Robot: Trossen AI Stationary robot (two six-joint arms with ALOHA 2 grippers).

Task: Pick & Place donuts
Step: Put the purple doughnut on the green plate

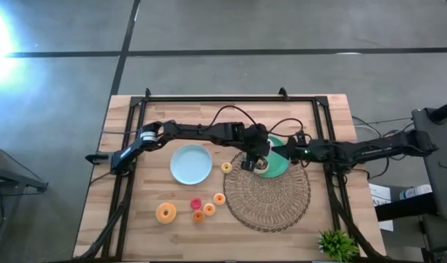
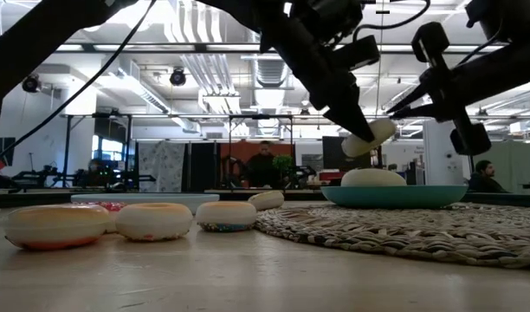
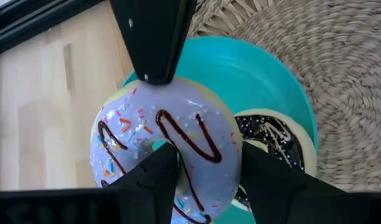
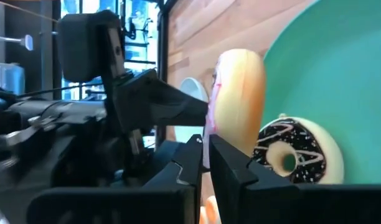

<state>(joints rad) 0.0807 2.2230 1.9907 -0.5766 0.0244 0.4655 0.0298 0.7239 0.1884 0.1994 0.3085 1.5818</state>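
Note:
My left gripper (image 1: 254, 156) reaches in from the table's left. It hangs over the teal plate (image 3: 265, 81) and is shut on a lilac-frosted donut (image 3: 169, 134) with sprinkles and a chocolate squiggle. A chocolate-frosted donut (image 3: 274, 140) lies flat on that plate. My right gripper (image 4: 206, 142) comes level from the table's right, shut, with its tip (image 3: 156, 74) at the held donut's rim. Several small donuts lie flat on the wood near the front edge: a large orange one (image 1: 166, 212), a red one (image 1: 196, 202) and small orange ones (image 1: 209, 209); a yellow one (image 1: 226, 167) lies mid-table. My left gripper holds the lilac donut by its ring: one finger (image 3: 162, 165) sits in the hole, the other (image 3: 259, 177) outside the rim. The donut is lifted clear above the teal plate (image 2: 395, 197) and tilted. My right gripper's shut tip stands at the donut's rim (image 3: 178, 84); I cannot tell whether it touches.
The teal plate rests on the far part of a round woven placemat (image 1: 274, 197). A light-blue plate (image 1: 190, 164) sits to its left. A small green plant (image 1: 337, 245) stands at the table's near right corner. A black frame (image 1: 231, 97) runs along the far edge.

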